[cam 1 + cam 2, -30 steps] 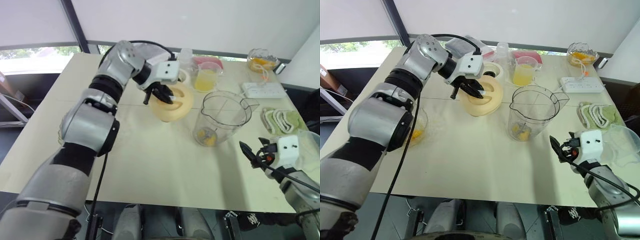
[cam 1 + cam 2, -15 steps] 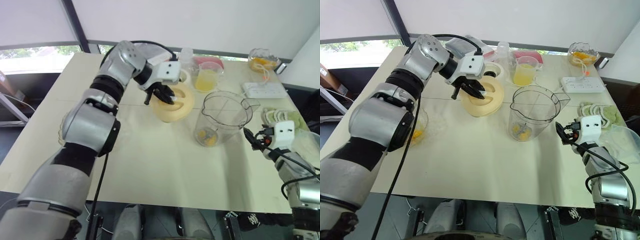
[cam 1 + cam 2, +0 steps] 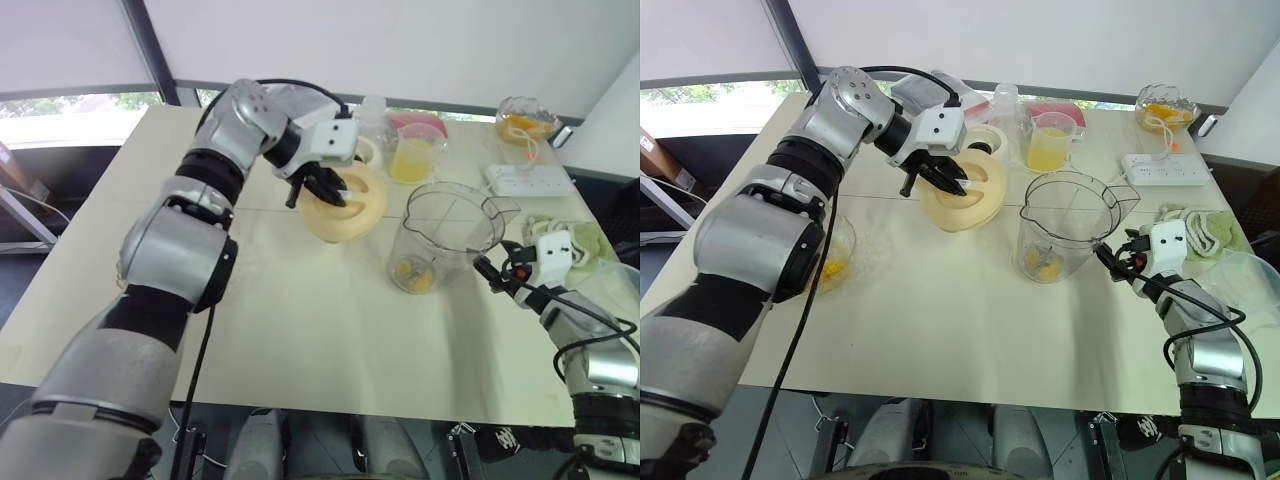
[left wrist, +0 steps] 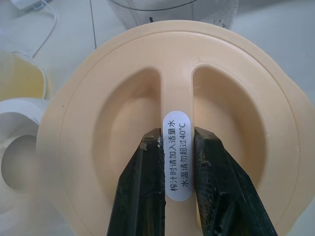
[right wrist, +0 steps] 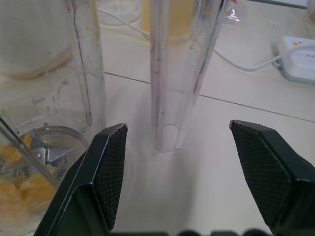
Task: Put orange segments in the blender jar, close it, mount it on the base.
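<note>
Right jaws have advanced, wide open, to jar handle (image 5: 177, 73); left jaws pinch lid (image 4: 98, 123).

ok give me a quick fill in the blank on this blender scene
The left gripper is ____ on the ridge of the lid. The right gripper is ____, one finger each side of the handle of the blender jar. The orange segments lie at the ____ of that jar.
Missing: shut, open, bottom.
</note>
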`<act>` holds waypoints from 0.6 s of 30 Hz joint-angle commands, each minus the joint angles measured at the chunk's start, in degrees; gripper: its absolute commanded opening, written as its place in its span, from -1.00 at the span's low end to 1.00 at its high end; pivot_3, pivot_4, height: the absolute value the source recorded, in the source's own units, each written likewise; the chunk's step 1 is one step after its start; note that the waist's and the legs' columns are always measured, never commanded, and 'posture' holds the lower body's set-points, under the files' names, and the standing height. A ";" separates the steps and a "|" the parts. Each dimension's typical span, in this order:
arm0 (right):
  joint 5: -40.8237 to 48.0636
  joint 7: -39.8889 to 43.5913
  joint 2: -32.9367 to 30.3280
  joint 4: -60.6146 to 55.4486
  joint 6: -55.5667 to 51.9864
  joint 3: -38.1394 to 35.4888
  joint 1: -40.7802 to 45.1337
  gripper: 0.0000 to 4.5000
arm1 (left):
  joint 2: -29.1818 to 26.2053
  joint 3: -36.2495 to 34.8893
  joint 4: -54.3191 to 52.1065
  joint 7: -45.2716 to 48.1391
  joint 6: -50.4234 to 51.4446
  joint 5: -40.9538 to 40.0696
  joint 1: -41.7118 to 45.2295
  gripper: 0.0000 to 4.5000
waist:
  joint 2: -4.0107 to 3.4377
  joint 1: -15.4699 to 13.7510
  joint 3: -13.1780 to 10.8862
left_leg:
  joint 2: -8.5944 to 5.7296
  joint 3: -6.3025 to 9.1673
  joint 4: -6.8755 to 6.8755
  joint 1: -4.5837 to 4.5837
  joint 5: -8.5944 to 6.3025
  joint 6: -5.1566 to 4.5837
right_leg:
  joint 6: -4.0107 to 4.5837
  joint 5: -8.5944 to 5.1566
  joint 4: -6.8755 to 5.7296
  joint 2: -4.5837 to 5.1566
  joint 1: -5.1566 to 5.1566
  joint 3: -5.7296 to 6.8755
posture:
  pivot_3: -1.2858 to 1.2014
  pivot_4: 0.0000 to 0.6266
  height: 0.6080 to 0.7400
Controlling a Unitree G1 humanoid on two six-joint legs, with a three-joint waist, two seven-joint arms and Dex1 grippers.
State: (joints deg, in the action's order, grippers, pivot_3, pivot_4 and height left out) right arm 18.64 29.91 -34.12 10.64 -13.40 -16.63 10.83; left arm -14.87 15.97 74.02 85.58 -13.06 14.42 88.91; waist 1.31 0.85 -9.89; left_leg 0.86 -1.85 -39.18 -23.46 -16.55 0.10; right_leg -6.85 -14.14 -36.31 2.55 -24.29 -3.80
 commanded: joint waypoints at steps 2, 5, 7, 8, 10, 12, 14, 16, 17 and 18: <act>-0.94 1.57 -1.00 4.15 3.40 -0.73 3.48 0.56 | -0.66 -1.30 -1.96 0.50 -0.33 -1.09 1.53 -0.90 | -0.01 0.05 0.00 | 0.00 -0.03 0.00 0.00 0.00 0.00 | 0.00 0.00 0.00 0.00 0.00 0.00 | 0.03 -0.52 1.00; -1.25 2.44 -1.02 6.99 4.69 -0.54 5.49 0.56 | -0.87 -1.28 -2.05 0.76 -0.29 -1.07 1.38 -0.90 | -0.01 0.10 0.00 | 0.00 -0.03 0.00 0.01 0.00 0.00 | -0.01 0.00 -0.02 0.00 -0.01 0.00 | 0.03 -0.52 1.00; -1.51 2.77 -0.91 8.28 5.18 -0.38 6.68 0.56 | -1.01 -1.26 -2.06 0.81 -0.25 -1.04 1.28 -0.90 | -0.02 0.14 -0.01 | 0.00 -0.03 0.00 0.01 0.00 0.00 | -0.01 0.00 -0.02 0.00 -0.01 0.00 | 0.03 -0.52 1.00; -1.72 2.95 -0.84 8.82 5.49 -0.18 7.22 0.56 | -1.09 -1.24 -2.07 0.83 -0.27 -1.03 1.23 -0.90 | -0.02 0.14 -0.01 | 0.00 -0.03 0.00 0.01 0.00 0.00 | -0.01 0.00 -0.02 0.00 -0.01 0.00 | 0.03 -0.52 1.00; -2.03 3.12 -0.65 9.80 5.84 0.08 8.24 0.56 | -1.19 -1.21 -2.07 0.88 -0.25 -1.01 1.15 -0.90 | -0.03 0.14 -0.01 | 0.00 -0.03 0.00 0.01 0.00 0.00 | -0.01 0.01 -0.03 0.00 -0.01 0.00 | 0.03 -0.52 1.00; -2.41 3.28 -0.51 11.32 6.50 0.34 9.40 0.56 | -1.26 -1.23 -2.12 1.02 -0.13 -1.06 1.14 -0.90 | -0.03 0.18 -0.01 | 0.00 -0.03 0.00 0.01 0.00 0.00 | -0.02 0.01 -0.04 0.01 -0.01 0.00 | 0.03 -0.52 1.00; -2.79 3.32 -0.37 13.39 7.29 0.46 10.96 0.56 | -1.31 -1.25 -2.19 1.18 -0.10 -1.12 1.13 -0.90 | -0.03 0.17 -0.01 | 0.00 -0.03 0.00 0.01 0.00 0.00 | -0.02 0.01 -0.04 0.01 -0.01 0.00 | 0.03 -0.52 1.00; -3.24 3.41 -0.29 15.48 8.05 0.70 12.48 0.56 | -1.32 -1.26 -2.25 1.23 -0.04 -1.14 1.12 -0.90 | -0.04 0.19 -0.01 | 0.00 -0.04 0.00 0.01 0.00 0.01 | -0.03 0.02 -0.05 0.01 -0.02 0.00 | 0.03 -0.52 1.00; -3.39 3.50 -0.27 16.49 8.44 0.83 13.16 0.56 | -1.33 -1.27 -2.29 1.25 0.01 -1.15 1.13 -0.90 | -0.04 0.19 -0.01 | 0.00 -0.04 0.00 0.01 0.00 0.01 | -0.03 0.02 -0.05 0.01 -0.02 0.00 | 0.03 -0.52 1.00; -3.47 3.50 -0.20 17.51 8.73 0.95 13.95 0.56 | -1.35 -1.26 -2.33 1.25 -0.01 -1.13 1.13 -0.90 | -0.04 0.19 -0.01 | 0.00 -0.05 0.00 0.01 0.00 0.01 | -0.03 0.02 -0.05 0.01 -0.02 -0.01 | 0.03 -0.52 1.00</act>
State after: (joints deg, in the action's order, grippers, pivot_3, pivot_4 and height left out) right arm 15.56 33.41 -34.09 27.42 -6.43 -15.11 23.08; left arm -15.67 15.97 73.58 86.66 -12.91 14.38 88.88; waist 1.27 1.04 -9.90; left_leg 0.86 -1.91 -39.19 -23.44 -16.55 0.11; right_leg -6.87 -14.12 -36.36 2.56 -24.30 -3.81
